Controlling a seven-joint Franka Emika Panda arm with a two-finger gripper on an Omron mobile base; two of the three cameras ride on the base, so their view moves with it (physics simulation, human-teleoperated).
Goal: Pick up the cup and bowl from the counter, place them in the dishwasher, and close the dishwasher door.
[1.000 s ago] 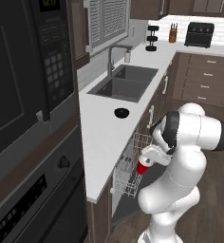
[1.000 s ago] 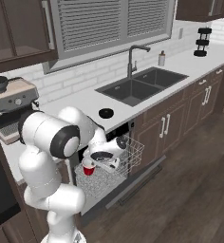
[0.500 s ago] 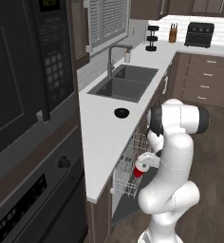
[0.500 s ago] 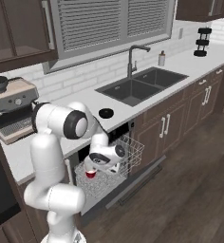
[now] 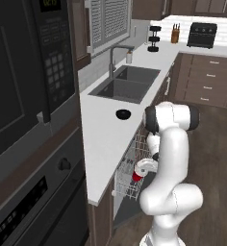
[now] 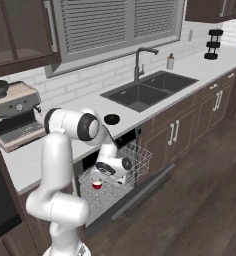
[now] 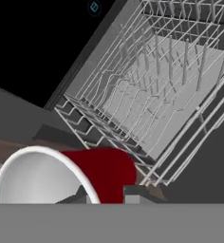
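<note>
Pincer [image 6: 101, 181]: closed narrowly on the cup; seen low over the pulled-out rack in the right base view, with the arm bent down from the bench edge.
Cup [image 7: 92, 175]: red with a white inside, held in the pincer; in the hand view it lies tilted at about 7 o'clock, its open mouth toward the camera and its red body pointing toward the rack.
Cup, base views: seen as a small red shape [image 5: 137, 176] just below the bench edge, over the near end of the rack [image 6: 135, 161].
Rack: white wire, drawn out of the dishwasher [image 6: 90, 162]; rows of upright prongs are seen in the hand view from 12 to 3 o'clock.
Contact of cup and rack: cannot be told from these views.
Dishwasher door [image 6: 145, 192]: dark panel lowered toward the floor, below the rack.
Bowl [image 5: 123, 114]: black, resting on the bench [image 5: 103, 139], between the sink [image 5: 127, 82] and the dishwasher opening; well apart from the pincer.
Bowl, right base view: at about 12 o'clock from the cup, on the white surface just beside the sink corner [image 6: 111, 119].
Coffee machine [image 6: 15, 115]: on the bench at 9 o'clock in the right base view.
</note>
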